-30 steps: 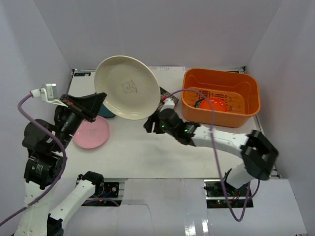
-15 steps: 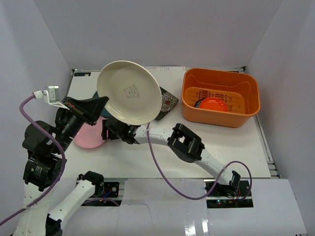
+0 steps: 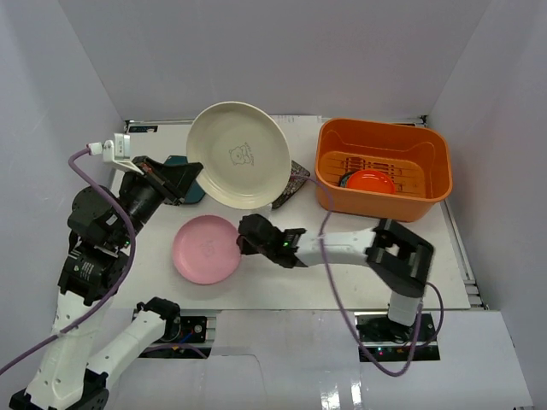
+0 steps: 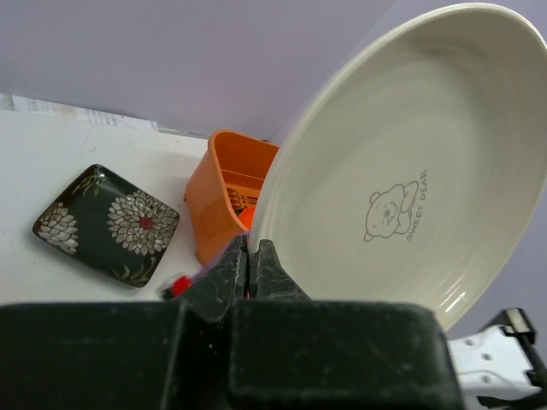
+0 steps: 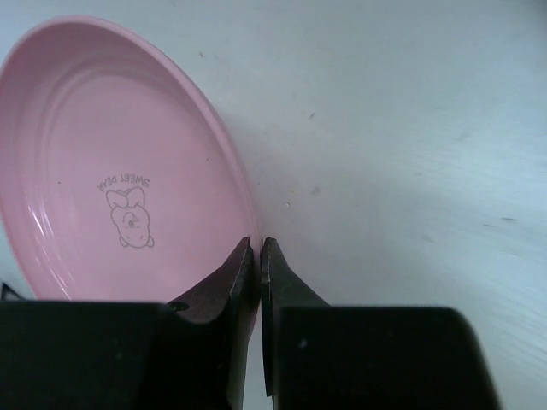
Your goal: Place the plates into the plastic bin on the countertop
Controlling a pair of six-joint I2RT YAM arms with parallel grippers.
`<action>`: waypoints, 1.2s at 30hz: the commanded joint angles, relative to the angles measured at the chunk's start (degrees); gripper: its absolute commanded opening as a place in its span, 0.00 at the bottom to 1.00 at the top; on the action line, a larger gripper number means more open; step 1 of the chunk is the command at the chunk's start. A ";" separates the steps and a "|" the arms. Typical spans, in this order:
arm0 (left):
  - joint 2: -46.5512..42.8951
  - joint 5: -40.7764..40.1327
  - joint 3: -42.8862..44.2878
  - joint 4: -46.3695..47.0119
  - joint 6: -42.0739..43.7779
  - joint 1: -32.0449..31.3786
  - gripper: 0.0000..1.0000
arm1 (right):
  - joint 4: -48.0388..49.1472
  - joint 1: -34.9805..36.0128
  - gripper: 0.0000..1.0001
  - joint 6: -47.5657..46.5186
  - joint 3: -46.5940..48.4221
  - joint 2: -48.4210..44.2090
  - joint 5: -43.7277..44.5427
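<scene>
My left gripper (image 3: 191,177) is shut on the lower rim of a round cream plate (image 3: 240,155), holding it tilted up in the air left of the orange plastic bin (image 3: 380,205). The left wrist view shows the fingers (image 4: 273,260) pinching that cream plate (image 4: 410,162). Just above the countertop (image 3: 282,282), the round pink plate (image 3: 205,249) hangs with my right gripper (image 3: 245,236) shut on its right rim; the right wrist view shows the jaws (image 5: 259,252) clamped on the pink plate (image 5: 120,188). A red-orange plate (image 3: 370,181) lies inside the bin.
A black floral square plate (image 3: 297,178) lies between the held cream plate and the bin, also seen as the floral plate (image 4: 107,222) beside the bin (image 4: 224,201). A teal plate (image 3: 190,196) peeks out under the left gripper. Pale walls enclose the table.
The right gripper has shut on the pink plate's rim, and the plate is now off the countertop and further right. The left arm has carried the cream plate a little right and back.
</scene>
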 commanded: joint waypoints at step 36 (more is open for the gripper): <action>77.22 -15.35 43.20 9.68 -3.33 -25.09 0.00 | -13.29 -85.32 0.65 -12.40 -3.43 -43.11 -31.98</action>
